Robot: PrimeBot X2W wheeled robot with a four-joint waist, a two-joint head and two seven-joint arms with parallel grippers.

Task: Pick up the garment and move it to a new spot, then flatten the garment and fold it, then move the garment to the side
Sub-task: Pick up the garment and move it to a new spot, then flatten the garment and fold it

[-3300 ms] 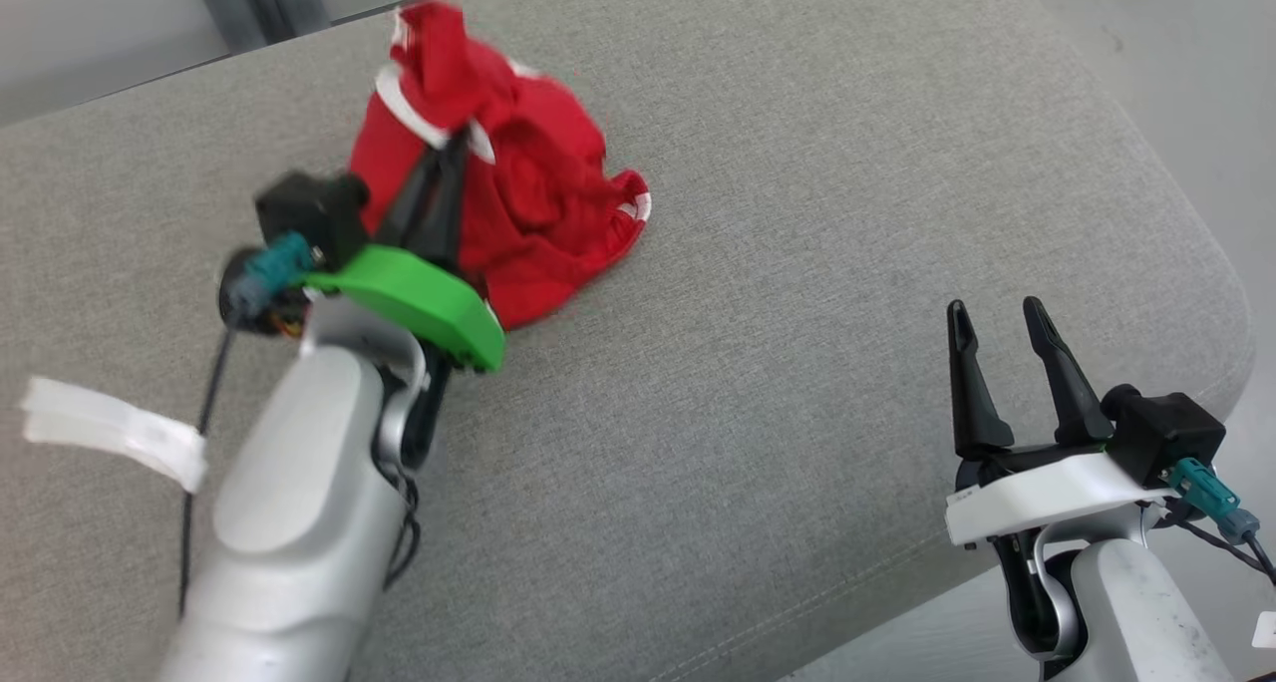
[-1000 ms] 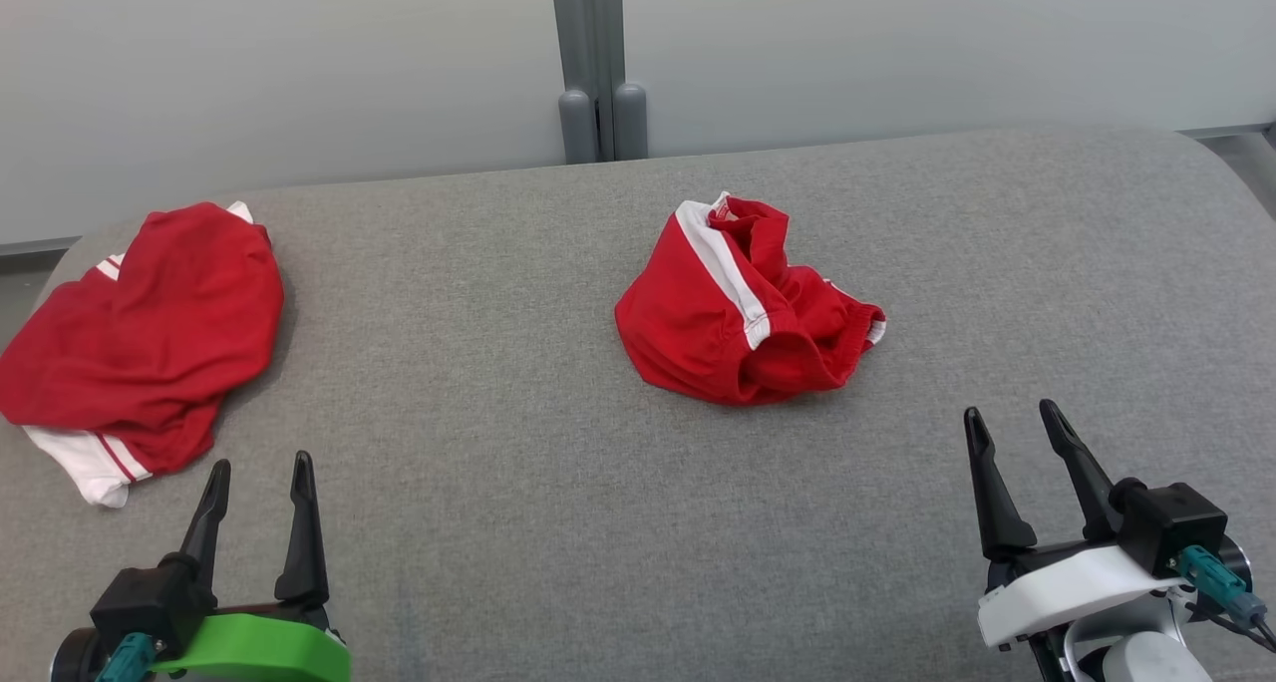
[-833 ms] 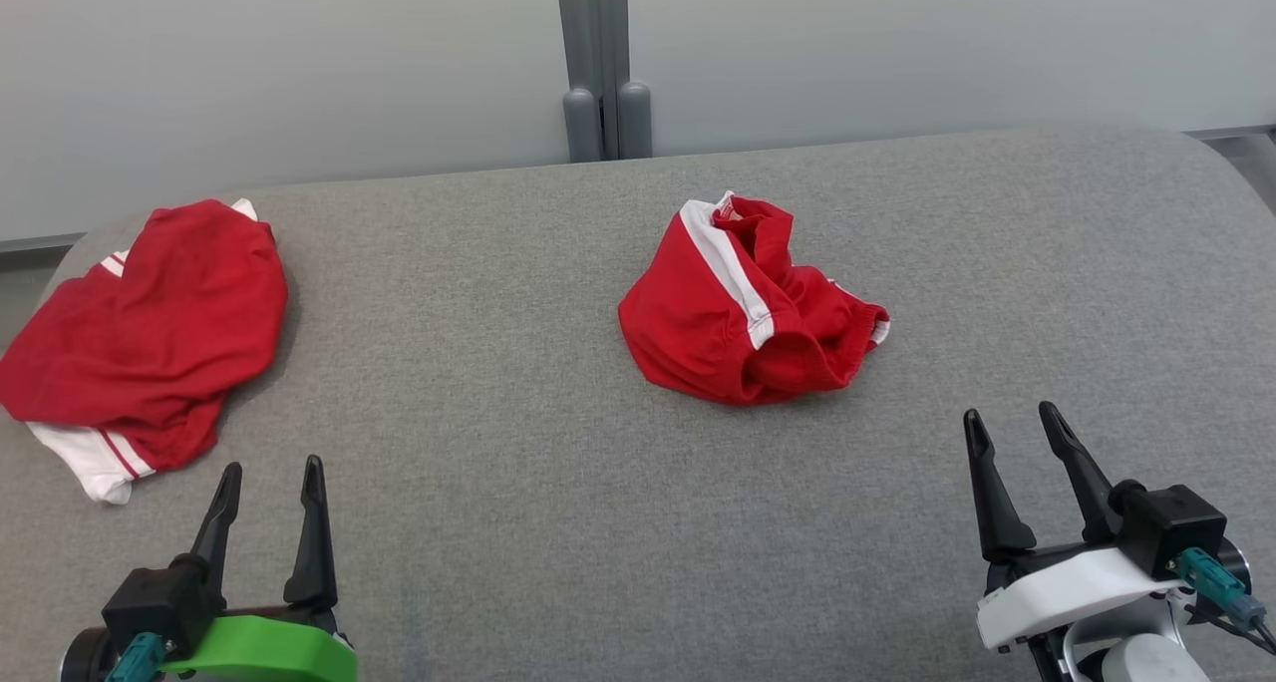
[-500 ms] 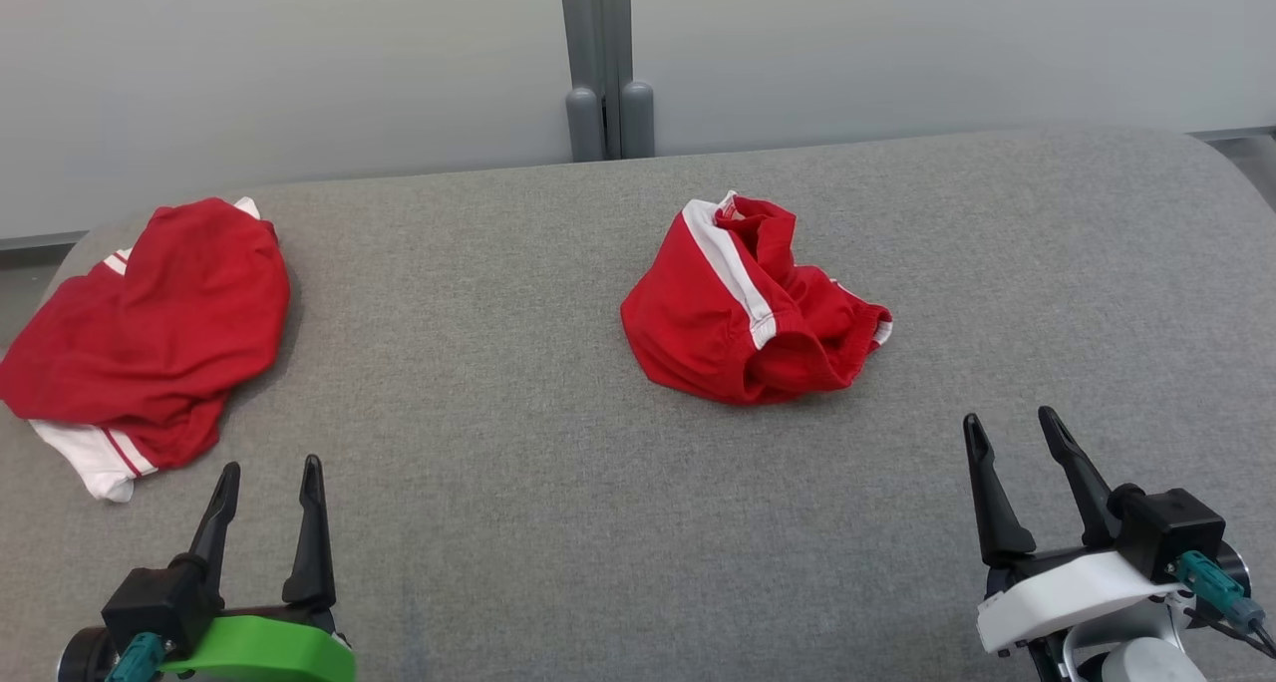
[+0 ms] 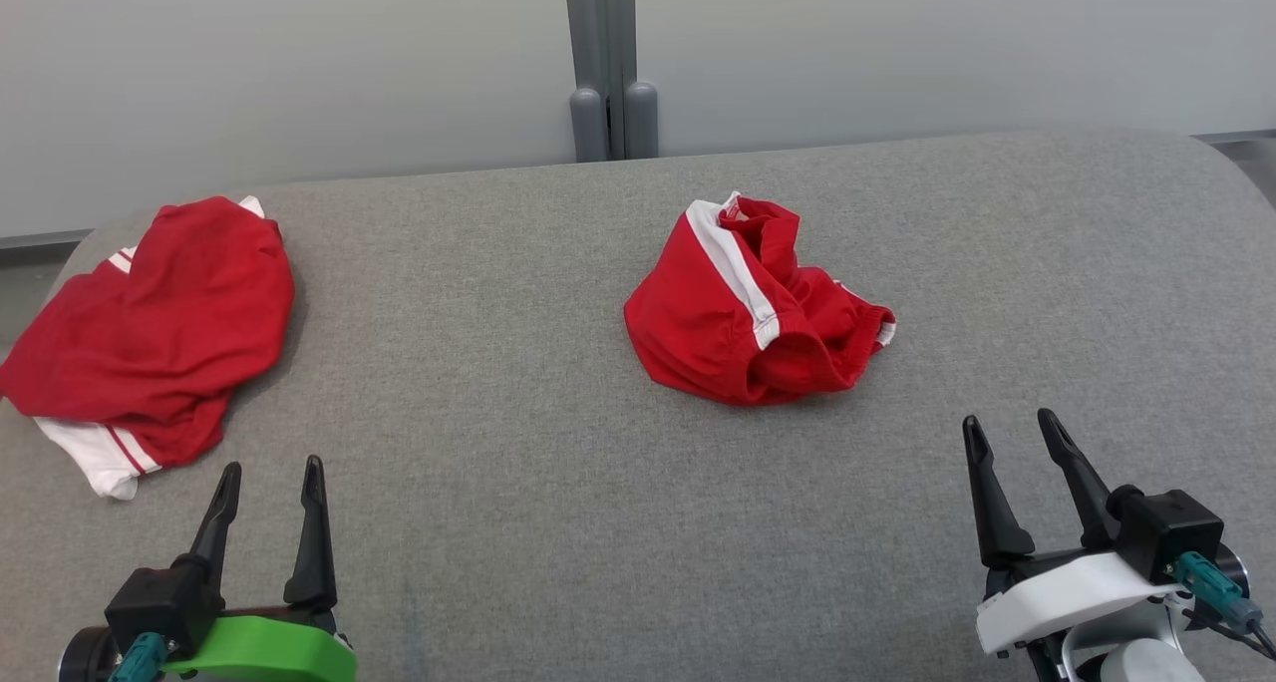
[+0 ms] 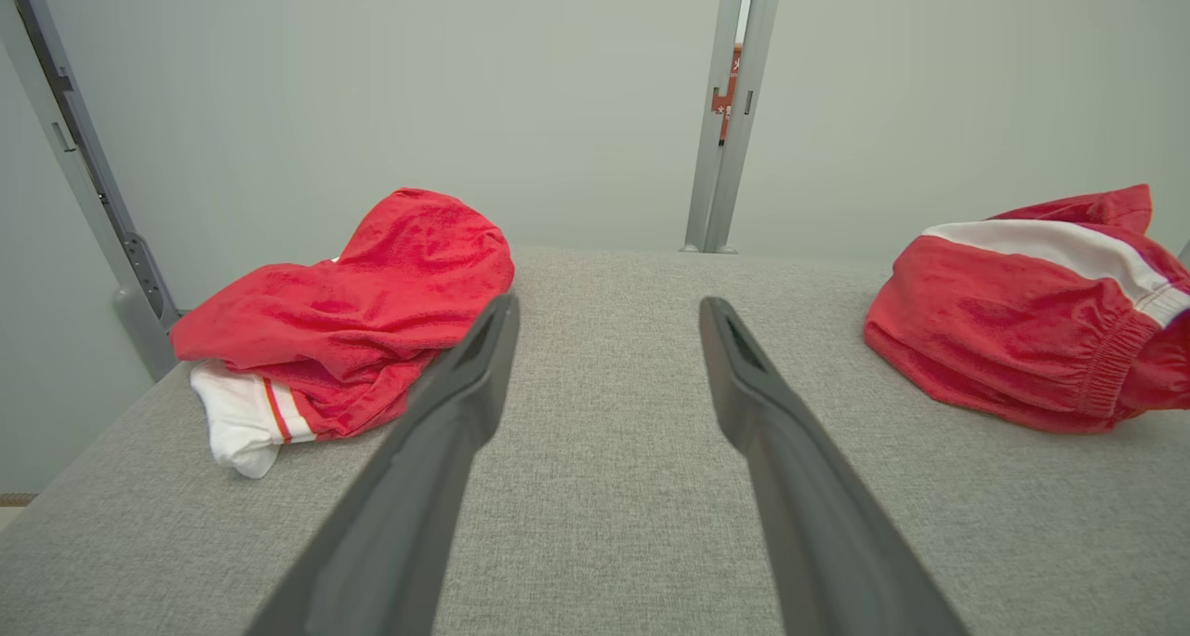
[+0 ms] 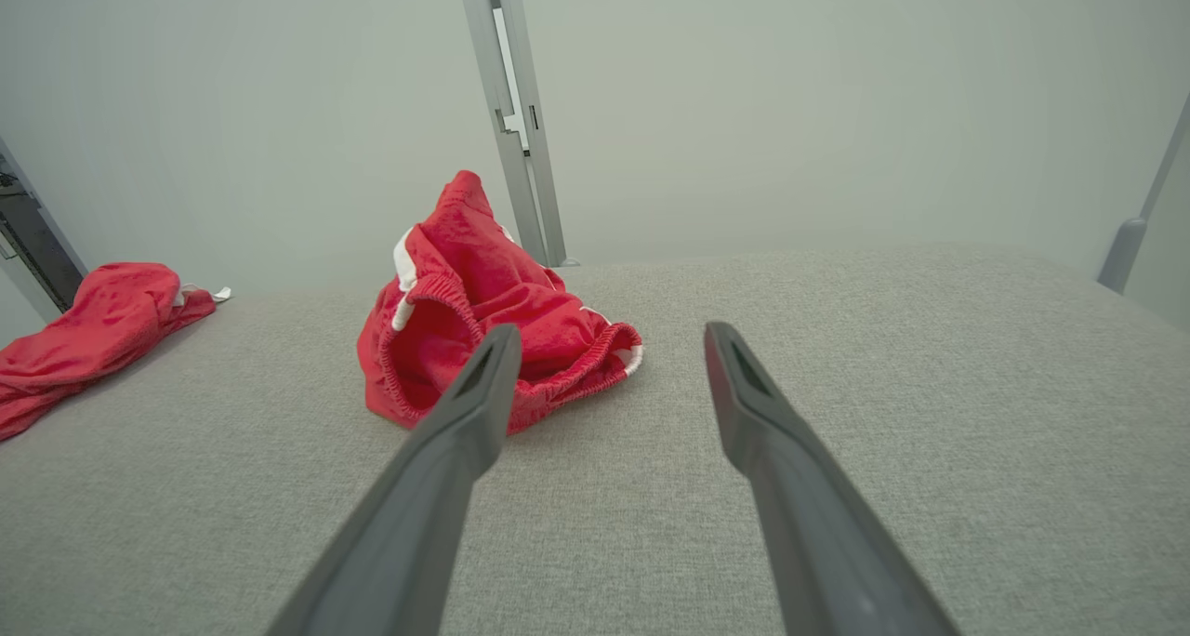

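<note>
- A red garment (image 5: pixel 753 308) with a white stripe lies crumpled on a grey cushion (image 5: pixel 498 522), in front of a grey post (image 5: pixel 608 59) and slightly to its right, seen from the head camera.
- The stripe begins at the end nearest the post; a gathered elastic opening gapes on the side away from it.
- A red-and-white heap (image 5: pixel 150 323) sits far to the post's left, at the cushion's rounded end, well apart from the garment.
- The left gripper (image 5: pixel 272 465), on a green mount, hovers to the left of the post over the cushion's near part, close to the heap but clear of it, with its two dark fingers spread and nothing between them.
- The right gripper (image 5: pixel 1008 419), on a white mount, hovers well to the post's right, its fingers likewise apart and empty; the garment lies between it and the post, untouched.
- From the left wrist, the post rises above the gap between the fingers, with the heap to one side and the garment to the other.
- From the right wrist, the garment sits just before the post's foot; one fingertip overlaps its hem in that view only.
- A pale wall (image 5: pixel 299 64) flanks the post.
</note>
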